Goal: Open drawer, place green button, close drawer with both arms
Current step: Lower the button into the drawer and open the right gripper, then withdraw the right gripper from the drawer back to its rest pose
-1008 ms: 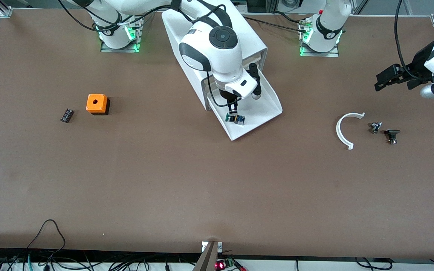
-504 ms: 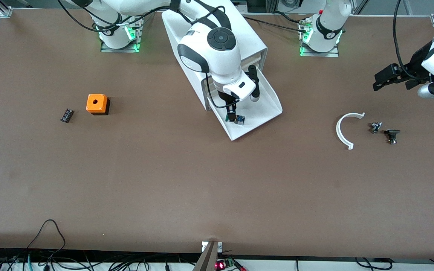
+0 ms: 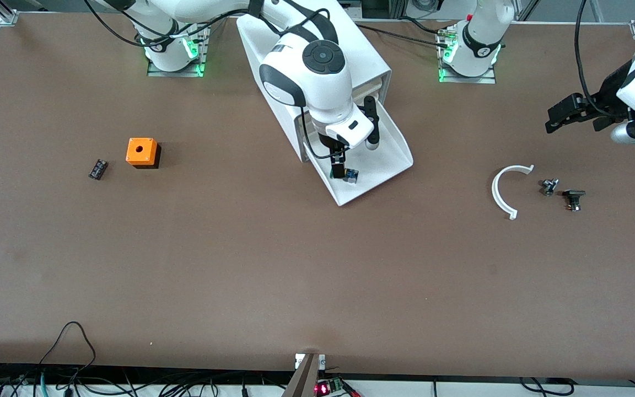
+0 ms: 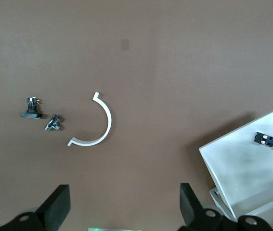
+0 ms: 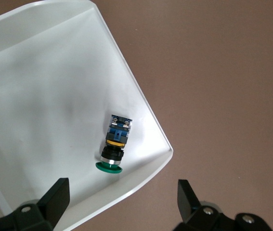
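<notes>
Cabinet (image 3: 317, 60) is standing mid-table, its drawer (image 3: 389, 160) pulled out and holding the button (image 5: 115, 144) near a corner. Right gripper (image 3: 340, 165) is hovering over it, fingers spread. Left gripper (image 3: 563, 116), also spread, is waiting above the white arc (image 3: 502, 193).

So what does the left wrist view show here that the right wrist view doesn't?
Only the left wrist view shows the white curved strip, a small metal part and a small black part beside it on the table, below the open left gripper.

Only the right wrist view shows the button's blue rear block and green cap close up, below the open right gripper.

Both show the pulled-out drawer with the button lying loose inside, near a corner.
</notes>
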You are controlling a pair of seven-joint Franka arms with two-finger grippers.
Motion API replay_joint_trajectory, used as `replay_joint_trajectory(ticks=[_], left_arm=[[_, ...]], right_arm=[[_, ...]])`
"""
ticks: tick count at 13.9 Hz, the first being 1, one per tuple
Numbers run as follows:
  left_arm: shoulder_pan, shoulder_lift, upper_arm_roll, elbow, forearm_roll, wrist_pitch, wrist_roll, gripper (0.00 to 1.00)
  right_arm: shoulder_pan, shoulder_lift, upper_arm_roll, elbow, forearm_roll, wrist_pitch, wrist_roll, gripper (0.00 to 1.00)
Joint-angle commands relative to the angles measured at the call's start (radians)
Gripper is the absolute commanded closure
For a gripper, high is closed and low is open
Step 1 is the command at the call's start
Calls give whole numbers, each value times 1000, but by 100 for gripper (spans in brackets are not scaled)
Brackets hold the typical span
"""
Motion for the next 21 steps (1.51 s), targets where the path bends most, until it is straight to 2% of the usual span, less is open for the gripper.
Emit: replay_joint_trajectory(ticks=[1,3,7,11,12,15,18,21], left_arm=[[0,-13,-5,-8,14,10,-10,0],[0,-13,-5,-8,14,10,-9,0],[0,-13,-6,-8,14,8,-10,0],[0,-13,-6,-8,14,8,-10,0],[0,-13,-6,-8,14,10,-10,0],[0,-13,-6,-8,14,8,-10,0],[0,-13,-6,-8,12,10,-10,0],[0,-13,-6,-8,14,10,-2,0]], right_arm=[[-29,-15,1,49,40,-23,72,0],[-46,-44,-20,81,40,-24,129,0],[-171,-98,-28,107,46,-11,188,0],[-265,-132,-36,98,46,-14,407,0],[-274,-132,-50,95,46,-23,471,0],[-276,-157,-143,40,48,-47,690,0],[-276,-170,-218,23,48,-200,902,0],[-310,-184,-232,17,48,-364,1033,0]])
